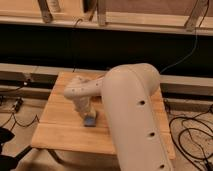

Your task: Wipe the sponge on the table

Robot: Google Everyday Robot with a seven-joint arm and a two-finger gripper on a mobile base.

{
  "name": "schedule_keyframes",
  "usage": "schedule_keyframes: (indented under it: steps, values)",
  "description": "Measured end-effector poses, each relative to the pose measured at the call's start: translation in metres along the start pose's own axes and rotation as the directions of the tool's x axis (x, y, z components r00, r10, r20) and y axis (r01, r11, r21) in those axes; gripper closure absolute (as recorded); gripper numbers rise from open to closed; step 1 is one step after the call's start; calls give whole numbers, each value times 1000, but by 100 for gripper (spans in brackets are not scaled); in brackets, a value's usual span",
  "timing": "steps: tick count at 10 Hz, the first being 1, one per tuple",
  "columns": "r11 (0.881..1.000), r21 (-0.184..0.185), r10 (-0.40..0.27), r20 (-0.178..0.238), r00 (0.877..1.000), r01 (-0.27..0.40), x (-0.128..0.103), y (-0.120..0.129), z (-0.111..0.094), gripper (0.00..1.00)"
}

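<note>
The arm (131,112) is reaching in from the lower right, and its big cream-coloured shell is filling the near side of the view and covering much of the right half of the table (57,131). The forearm is bending back to the left across the light wooden planks, and the wrist is pointing straight down near the middle of the top. The gripper (87,115) is sitting low at the end of that wrist, right over the sponge (90,121), and the two are looking as if they are touching. The gripper is pressing in so close from above that I cannot tell how wide it is standing or whether it actually has hold of the sponge. The sponge is showing as a small light-blue block lying flat on the table, a little left of centre and well away from the front edge, with bare planks running out to its left and in front of it. Down on the floor, dark cables (194,131) are trailing to the right of the table, and more cables (14,119) are lying off to the left. Behind the table, a long pale ledge (30,71) is running along the wall under a dark band.
</note>
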Motion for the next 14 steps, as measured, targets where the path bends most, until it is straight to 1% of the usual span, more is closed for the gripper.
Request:
schedule_keyframes:
  steps: [1, 2, 3, 5, 6, 7, 8, 10, 12, 13, 14]
  values:
    - [999, 13, 31, -13, 999, -31, 2, -13, 3, 88]
    - [998, 34, 62, -16, 998, -61, 2, -30, 5, 88]
    - [994, 53, 100, -10, 995, -99, -5, -49, 6, 88]
    - [984, 68, 163, 7, 987, -163, -25, -72, 3, 88]
    - [980, 70, 187, 16, 982, -188, -42, -77, 2, 88]
    - [979, 66, 192, 15, 981, -193, -50, -75, 2, 88]
    - [982, 62, 180, 10, 984, -180, -61, -64, 4, 88]
    - [989, 44, 142, 2, 990, -142, -71, -37, 10, 88]
    - [997, 16, 72, 3, 997, -72, -70, -1, 8, 88]
    - [999, 2, 34, 9, 999, -34, -65, 14, 4, 88]
    - [1000, -3, 3, 12, 1000, -3, -57, 22, 1, 88]
